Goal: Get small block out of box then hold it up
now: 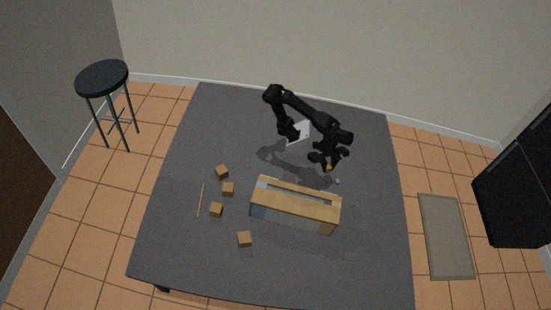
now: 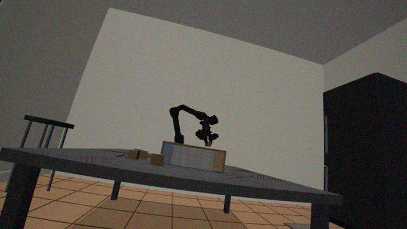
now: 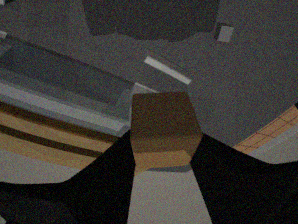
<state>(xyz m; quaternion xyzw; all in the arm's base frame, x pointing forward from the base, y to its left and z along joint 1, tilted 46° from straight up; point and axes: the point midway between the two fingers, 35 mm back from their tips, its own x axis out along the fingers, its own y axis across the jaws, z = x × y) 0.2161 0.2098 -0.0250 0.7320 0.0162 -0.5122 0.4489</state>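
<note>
My gripper (image 1: 329, 168) (image 2: 208, 143) (image 3: 160, 133) is shut on a small tan block (image 1: 329, 167) (image 2: 208, 143) (image 3: 164, 129). It holds the block in the air above the table, behind the right end of the box. The wooden box (image 1: 296, 204) (image 2: 219, 161) (image 3: 40, 132) with the clear front lies lengthwise on the dark grey table (image 1: 239, 115) (image 2: 85, 165). In the wrist view the block sits between the two dark fingers, with the box's top edge below and to the left.
Several tan cubes (image 1: 221, 171) (image 1: 227, 189) (image 1: 215, 209) (image 1: 244, 238) and a thin wooden stick (image 1: 200, 199) lie left of the box. A small grey piece (image 1: 337, 180) (image 3: 226, 32) lies on the table behind the box. A stool (image 1: 100, 78) stands off the table's left.
</note>
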